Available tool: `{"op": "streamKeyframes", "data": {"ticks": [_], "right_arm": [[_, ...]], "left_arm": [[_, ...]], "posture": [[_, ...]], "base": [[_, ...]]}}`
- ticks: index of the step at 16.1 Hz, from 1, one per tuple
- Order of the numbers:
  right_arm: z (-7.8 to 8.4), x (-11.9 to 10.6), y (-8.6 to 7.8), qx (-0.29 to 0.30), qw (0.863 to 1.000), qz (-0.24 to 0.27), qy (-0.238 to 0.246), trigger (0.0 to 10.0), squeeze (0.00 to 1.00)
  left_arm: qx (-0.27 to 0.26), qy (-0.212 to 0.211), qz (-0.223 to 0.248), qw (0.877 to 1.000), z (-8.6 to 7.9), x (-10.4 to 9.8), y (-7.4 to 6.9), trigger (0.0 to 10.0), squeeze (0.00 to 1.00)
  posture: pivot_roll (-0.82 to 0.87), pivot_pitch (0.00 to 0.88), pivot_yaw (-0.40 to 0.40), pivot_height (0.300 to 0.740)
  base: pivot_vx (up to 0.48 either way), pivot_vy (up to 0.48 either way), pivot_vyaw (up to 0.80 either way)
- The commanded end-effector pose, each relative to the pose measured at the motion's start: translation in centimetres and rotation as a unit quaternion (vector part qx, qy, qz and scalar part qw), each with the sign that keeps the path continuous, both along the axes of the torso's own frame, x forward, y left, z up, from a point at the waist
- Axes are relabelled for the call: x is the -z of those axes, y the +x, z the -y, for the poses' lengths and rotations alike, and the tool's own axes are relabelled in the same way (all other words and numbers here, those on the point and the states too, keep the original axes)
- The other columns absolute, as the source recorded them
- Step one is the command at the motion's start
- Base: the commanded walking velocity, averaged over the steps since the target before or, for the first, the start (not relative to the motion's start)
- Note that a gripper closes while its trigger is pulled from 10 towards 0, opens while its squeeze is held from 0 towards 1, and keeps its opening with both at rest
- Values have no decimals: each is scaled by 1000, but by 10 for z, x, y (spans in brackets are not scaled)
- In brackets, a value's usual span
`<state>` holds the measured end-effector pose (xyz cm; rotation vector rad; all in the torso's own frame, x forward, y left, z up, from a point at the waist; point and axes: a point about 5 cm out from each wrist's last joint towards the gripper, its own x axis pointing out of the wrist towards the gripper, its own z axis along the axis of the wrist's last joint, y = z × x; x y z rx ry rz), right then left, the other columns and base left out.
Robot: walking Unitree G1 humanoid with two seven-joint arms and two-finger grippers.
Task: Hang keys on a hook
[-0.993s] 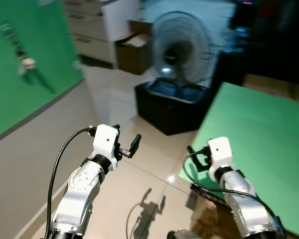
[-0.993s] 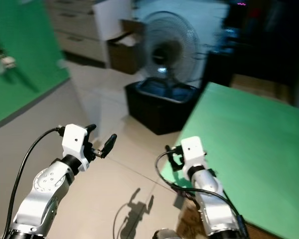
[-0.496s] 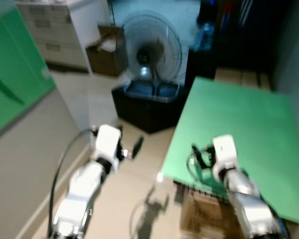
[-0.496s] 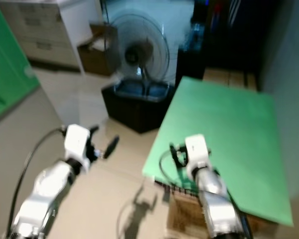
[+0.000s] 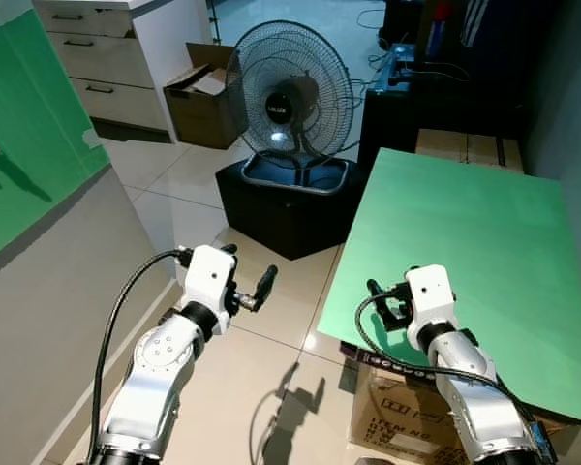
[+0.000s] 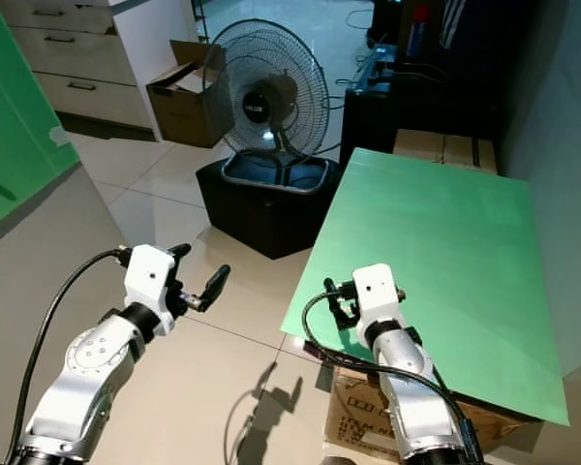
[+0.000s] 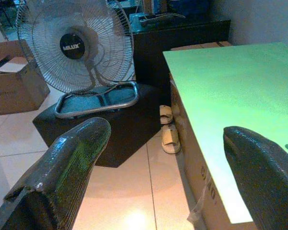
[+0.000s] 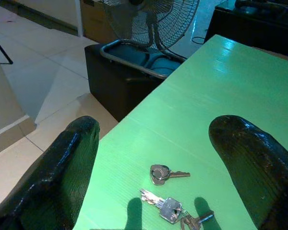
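- Keys (image 8: 170, 207) lie on the green desk (image 5: 465, 252), near its front edge.
- Right gripper (image 8: 153, 163) hovers above them, jaws wide open, empty.
- Left gripper (image 5: 252, 289) over floor tiles, jaws open, facing the fan (image 5: 289, 92).

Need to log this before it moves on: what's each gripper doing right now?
Left gripper: open, holding nothing.
Right gripper: open, empty, above the keys on the green board.

A flat green board (image 5: 465, 242) lies to the right, resting on a brown cardboard box (image 5: 407, 426). A small bunch of metal keys (image 8: 170, 208) and a separate single key (image 8: 163, 173) lie on the board's near edge. Left of the board, farther off, a round wire-caged pedestal fan (image 5: 290, 92) stands on a black box (image 5: 281, 208), with a grey wall panel (image 5: 48, 291) at far left.
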<state>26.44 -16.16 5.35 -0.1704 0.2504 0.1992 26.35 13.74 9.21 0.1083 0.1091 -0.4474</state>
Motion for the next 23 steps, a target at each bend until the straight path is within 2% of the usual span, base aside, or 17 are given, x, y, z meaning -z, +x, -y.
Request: {"op": "streamKeyframes", "data": {"ticks": [1, 7, 10, 14, 16, 18, 23], "right_arm": [[-1, -5, 2, 9, 1000, 8, 14, 10000, 0], [-1, -3, 2, 13, 1000, 3, 26, 10000, 0], [0, -4, 2, 12, 1000, 15, 13, 10000, 0], [1, -5, 4, 13, 1000, 19, -2, 10000, 0], [0, -4, 3, 15, 1000, 7, 14, 10000, 0], [-2, -4, 2, 2, 1000, 16, -5, 10000, 0], [-5, -5, 2, -3, 1000, 18, -8, 10000, 0]], "left_arm": [[4, 8, 3, 1000, 1, -2, 1, 10000, 0], [8, 9, 5, 1000, 3, -3, 0, 10000, 0], [6, 21, 4, 1000, 1, -2, 0, 10000, 0], [14, 35, 3, 999, 3, -1, 1, 10000, 0], [15, 34, 4, 999, 4, -2, 2, 10000, 0], [15, 38, 4, 999, 4, -1, 3, 10000, 0], [7, 46, 7, 999, 3, 0, 3, 10000, 0]], "posture": [[-189, 0, 72, 713], [-189, 0, 73, 713], [-191, 0, 77, 713], [-198, 0, 84, 713], [-200, 0, 84, 713], [-201, 0, 84, 713], [-195, 0, 77, 713]], "base": [[0, 0, -581], [0, 0, -671], [0, 0, -727], [0, 0, 0], [0, 0, -675], [0, 0, -741], [0, 0, 0]]}}
